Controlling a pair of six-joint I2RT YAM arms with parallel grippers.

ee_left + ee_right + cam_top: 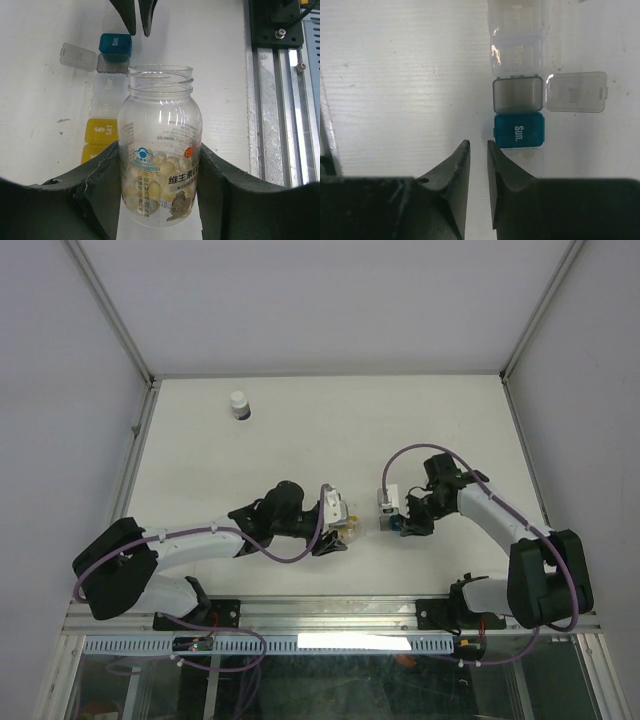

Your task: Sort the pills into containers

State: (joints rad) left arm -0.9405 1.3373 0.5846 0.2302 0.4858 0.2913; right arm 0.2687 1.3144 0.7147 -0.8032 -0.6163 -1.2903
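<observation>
Noted left hand [159,147] clamped on uncapped pill bottle [161,120]. Noted right hand [478,144] slightly apart, empty; teal container [519,130] just ahead, rightward; open clear section [517,95] adjoining beyond.

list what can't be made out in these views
- Top external: pill organizer too small to tell compartments apart; white bottle label unreadable.
- Left wrist: lower yellow compartment mostly behind the left jaws; pill bottle overlaps the clear compartments' right edge.
- Right wrist: organizer's clear end cut by the top edge, washed out by glare.
</observation>
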